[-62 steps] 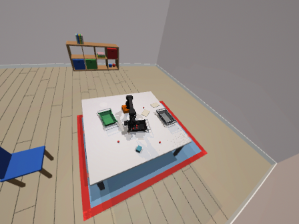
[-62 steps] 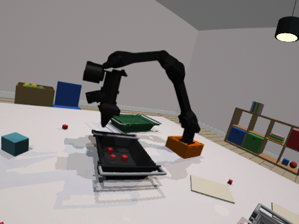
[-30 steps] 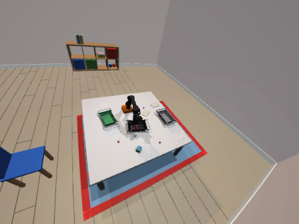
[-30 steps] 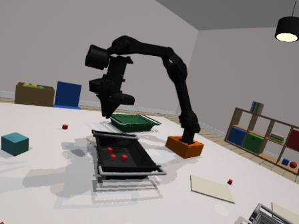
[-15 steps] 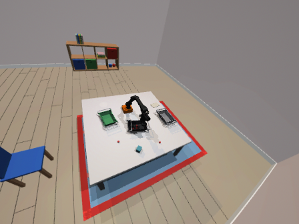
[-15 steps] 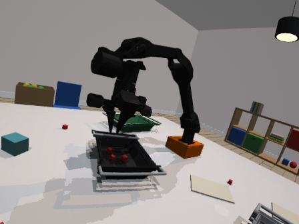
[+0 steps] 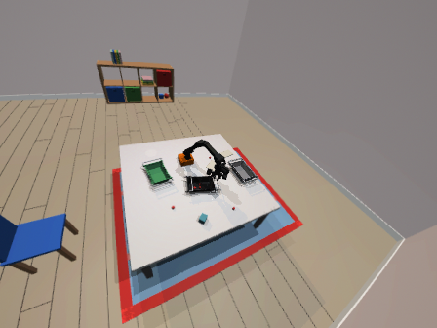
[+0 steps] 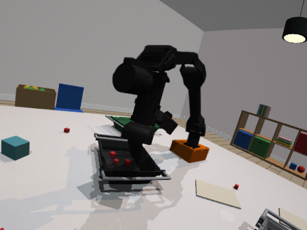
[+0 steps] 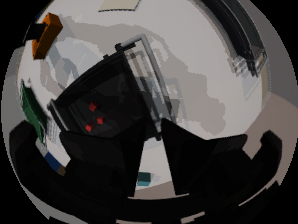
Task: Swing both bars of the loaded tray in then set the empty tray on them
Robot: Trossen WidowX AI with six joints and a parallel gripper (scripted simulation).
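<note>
The loaded black tray (image 7: 207, 190) (image 8: 103, 163) stands on the table with several small red blocks (image 8: 127, 162) (image 9: 93, 106) inside. Its bar at the right end (image 7: 218, 185) (image 8: 137, 178) (image 9: 154, 60) is swung out beyond the rim. Its other bar (image 7: 191, 184) appears to lie across the top near the left end. An empty dark grey tray (image 7: 243, 171) lies to the right, and an empty green tray (image 7: 157, 172) to the left. My gripper (image 7: 218, 176) (image 9: 153, 120) is slightly open and empty, low near the loaded tray's right end. Its exact height is unclear.
A teal block (image 7: 203, 218) (image 8: 15, 147) (image 9: 144, 178) and loose red cubes (image 7: 173, 207) (image 7: 233, 208) lie toward the table's front. The orange arm base (image 7: 185, 159) (image 8: 190, 150) stands behind the loaded tray. A beige card (image 8: 217, 194) lies behind its right end.
</note>
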